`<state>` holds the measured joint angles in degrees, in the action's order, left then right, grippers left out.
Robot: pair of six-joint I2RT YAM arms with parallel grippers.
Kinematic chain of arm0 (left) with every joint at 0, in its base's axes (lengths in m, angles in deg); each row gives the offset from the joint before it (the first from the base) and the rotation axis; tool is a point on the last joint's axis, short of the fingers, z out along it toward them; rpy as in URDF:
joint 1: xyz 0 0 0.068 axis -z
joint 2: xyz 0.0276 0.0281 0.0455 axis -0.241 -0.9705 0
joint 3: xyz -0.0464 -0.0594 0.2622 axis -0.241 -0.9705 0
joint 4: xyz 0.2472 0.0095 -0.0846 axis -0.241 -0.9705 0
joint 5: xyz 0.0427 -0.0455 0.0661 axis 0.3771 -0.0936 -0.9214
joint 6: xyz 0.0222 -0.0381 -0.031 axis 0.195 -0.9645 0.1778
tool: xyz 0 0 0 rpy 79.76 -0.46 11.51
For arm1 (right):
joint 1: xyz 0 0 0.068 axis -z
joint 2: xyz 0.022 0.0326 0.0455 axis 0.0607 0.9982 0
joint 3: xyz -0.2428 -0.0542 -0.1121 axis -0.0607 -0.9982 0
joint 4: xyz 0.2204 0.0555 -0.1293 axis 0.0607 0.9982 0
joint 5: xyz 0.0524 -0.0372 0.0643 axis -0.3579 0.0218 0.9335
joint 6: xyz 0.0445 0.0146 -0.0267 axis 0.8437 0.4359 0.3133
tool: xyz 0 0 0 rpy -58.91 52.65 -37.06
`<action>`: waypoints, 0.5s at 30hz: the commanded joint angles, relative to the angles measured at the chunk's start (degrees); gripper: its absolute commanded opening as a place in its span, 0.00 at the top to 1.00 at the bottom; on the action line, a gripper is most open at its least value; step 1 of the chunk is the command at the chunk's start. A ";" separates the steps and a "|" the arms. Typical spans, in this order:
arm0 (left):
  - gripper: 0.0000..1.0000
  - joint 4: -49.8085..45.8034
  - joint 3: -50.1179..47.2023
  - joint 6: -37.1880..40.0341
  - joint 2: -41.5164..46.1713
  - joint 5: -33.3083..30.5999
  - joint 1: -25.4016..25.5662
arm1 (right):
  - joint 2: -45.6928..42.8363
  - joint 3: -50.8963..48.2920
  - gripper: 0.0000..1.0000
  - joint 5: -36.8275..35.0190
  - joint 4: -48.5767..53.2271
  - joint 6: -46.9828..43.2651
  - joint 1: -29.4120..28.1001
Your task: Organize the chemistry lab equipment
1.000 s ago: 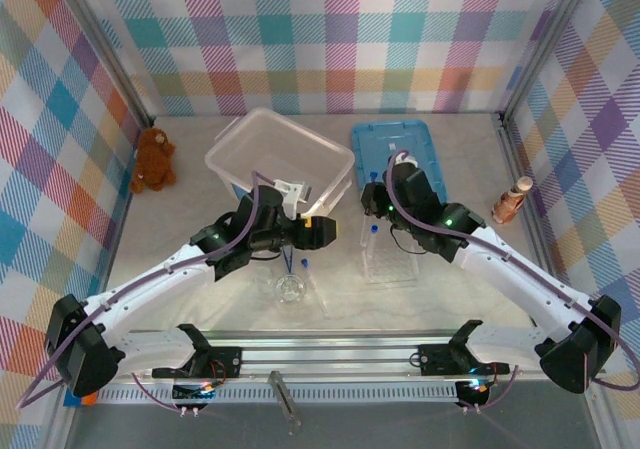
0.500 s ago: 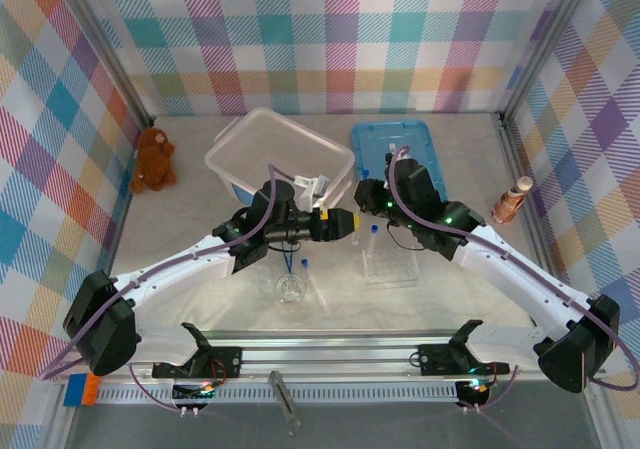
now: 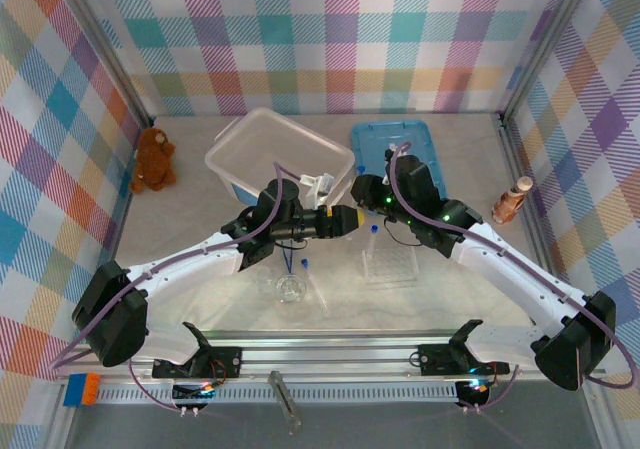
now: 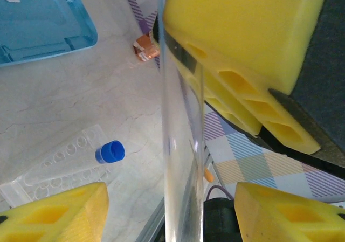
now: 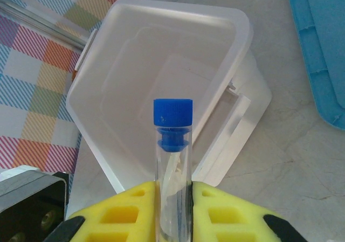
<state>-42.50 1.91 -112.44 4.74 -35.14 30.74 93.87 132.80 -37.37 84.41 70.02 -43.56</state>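
Above the pale stone-patterned counter [image 3: 170, 209], near the translucent rectangular plastic bin [image 5: 161, 15], the right tool [image 5: 173, 191] pinched a slim clear test tube with a blue cap [image 5: 173, 145]. The left tool [image 4: 170, 199] stood spread, its yellow foam fingers [image 4: 54, 215] either side of that tube.

bench [image 3: 180, 219]: pale beige, faint marbling. enclosure walls [image 3: 330, 39]: multicolour plaid in pink, teal, yellow, orange and purple. test tube [image 5: 172, 161]: clear, with blue cap [image 5: 173, 112]. jaw pads [image 5: 121, 212]: yellow. bin [image 3: 262, 141]: translucent white. lid [image 3: 395, 141]: blue. teddy bear [image 3: 153, 159]: brown. bottle-shaped object [image 3: 512, 201]: brown. arms [image 3: 180, 264]: white links, black joints. cables [image 3: 389, 174]: purple.
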 commanded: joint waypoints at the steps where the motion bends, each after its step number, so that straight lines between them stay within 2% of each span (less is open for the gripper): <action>1: 0.41 2.19 0.38 -0.37 -0.38 1.28 0.03 | 0.17 -1.37 0.82 0.21 -3.60 0.77 0.42; 6: 0.54 3.15 0.55 -0.75 -1.09 2.07 0.27 | -0.21 -2.62 0.82 -1.18 -4.70 0.89 0.48; 15: 0.63 3.19 0.19 -0.81 -1.38 2.42 0.31 | -0.54 -3.89 0.82 -1.75 -5.84 0.85 0.63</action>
<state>-42.04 1.91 -112.99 3.97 -34.20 30.85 93.87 129.96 -38.10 81.02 70.22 -43.49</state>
